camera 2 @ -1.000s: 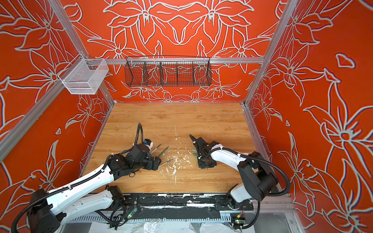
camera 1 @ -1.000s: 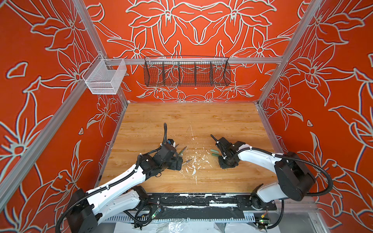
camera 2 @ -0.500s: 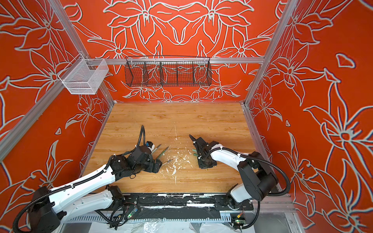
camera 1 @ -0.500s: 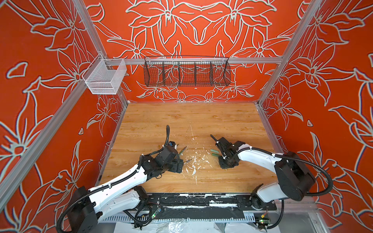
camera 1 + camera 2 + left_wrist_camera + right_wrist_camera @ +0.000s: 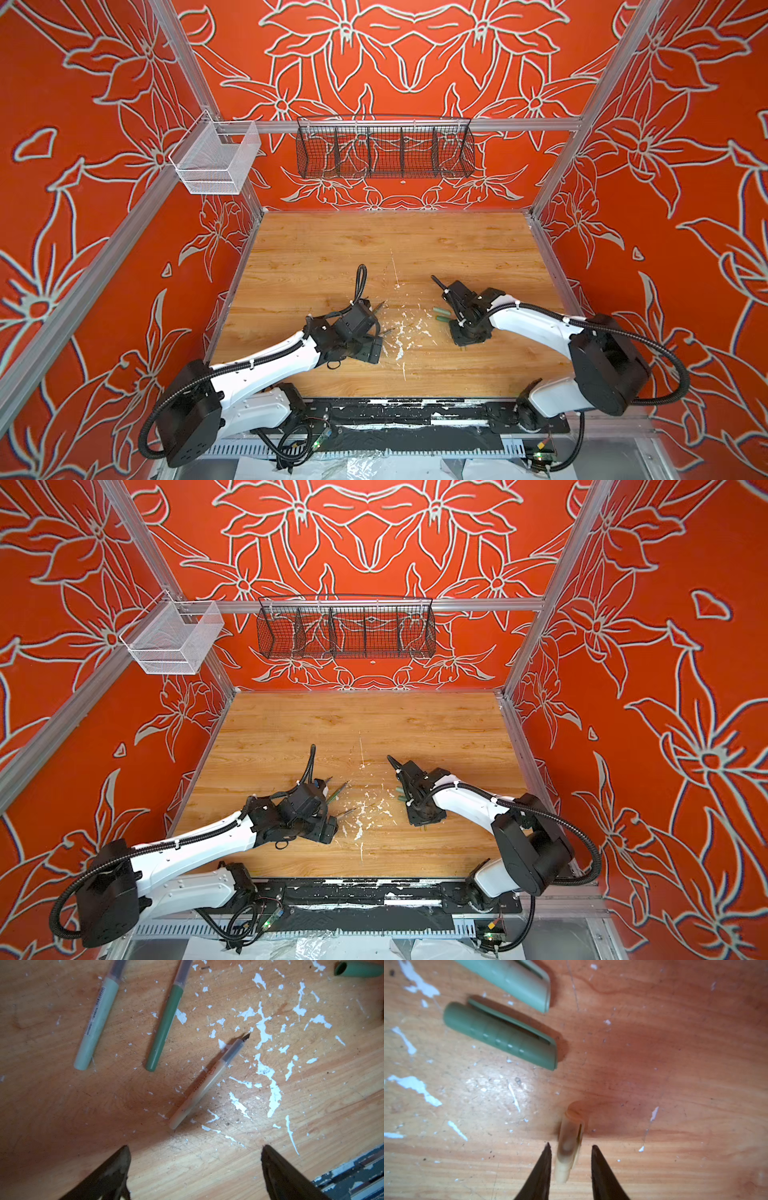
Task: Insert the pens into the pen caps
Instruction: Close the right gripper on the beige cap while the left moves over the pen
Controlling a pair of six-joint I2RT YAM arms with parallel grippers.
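Found the tan cap (image 5: 569, 1147) lying between the tips of the right gripper (image 5: 571, 1145), jaws partly apart with a sliver of wood showing on either side, so nothing pinched. Saw the dark green cap (image 5: 500, 1036) and the pale green cap (image 5: 517, 980) just beyond it, side by side, close but not touching, well apart from the tan one. Found the tan pen (image 5: 205, 1082) slanted on the wood just ahead of the left gripper (image 5: 195, 1148), fingers spread wide and holding nothing, dark tip pointing away toward the caps. Saw the dark green pen (image 5: 165, 1026) and the pale green pen (image 5: 96, 1022) farther out, roughly parallel, apart from each other, tips cut off by the frame. Placed the pens, in both top views, left of the white paint flecks (image 5: 401, 332) and the caps right of them, with the flecked strip lying open between the two grippers. Noted open wood on the table (image 5: 374, 249) from the grippers to the back, a little room toward each side edge, and a black rail (image 5: 395, 411) close along the front edge. Saw, above the far edge, a black wire basket (image 5: 384, 147) and a white mesh basket (image 5: 216, 162) hung on orange flowered walls (image 5: 665, 166).
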